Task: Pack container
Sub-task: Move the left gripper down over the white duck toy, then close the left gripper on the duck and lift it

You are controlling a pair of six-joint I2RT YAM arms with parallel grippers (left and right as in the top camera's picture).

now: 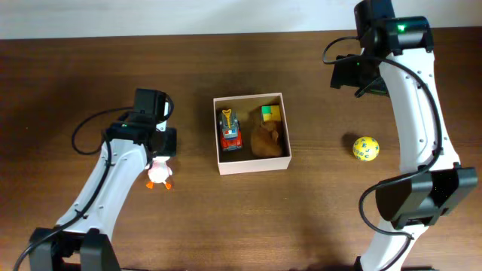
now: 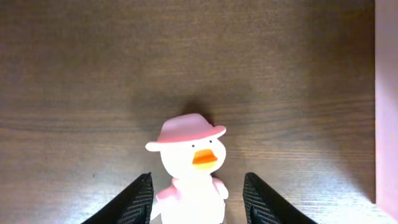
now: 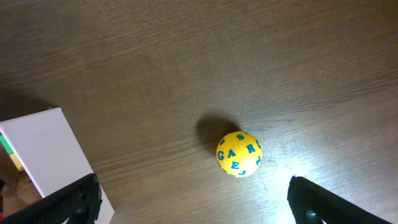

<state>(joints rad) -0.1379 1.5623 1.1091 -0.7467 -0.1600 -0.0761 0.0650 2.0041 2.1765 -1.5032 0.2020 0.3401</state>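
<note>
The container [image 1: 252, 166] is a square white-walled box at the table's middle. In it lie a toy car [image 1: 229, 129], a brown plush [image 1: 266, 140] and a green and yellow block [image 1: 271, 113]. Just left of the box, my left gripper [image 2: 198, 202] hangs part open over a white duck with a pink hat [image 2: 189, 162]; neither finger touches the duck. The duck's body and orange feet [image 1: 159, 176] show below the gripper in the overhead view. My right gripper [image 3: 193, 202] hangs open over bare table, a yellow ball with blue letters [image 3: 239, 154] ahead of its fingers.
The ball [image 1: 365, 148] lies right of the container, apart from it. A corner of the box [image 3: 43, 146] shows at the left of the right wrist view, its wall [image 2: 387, 93] at the right edge of the left wrist view. Dark wooden table all round.
</note>
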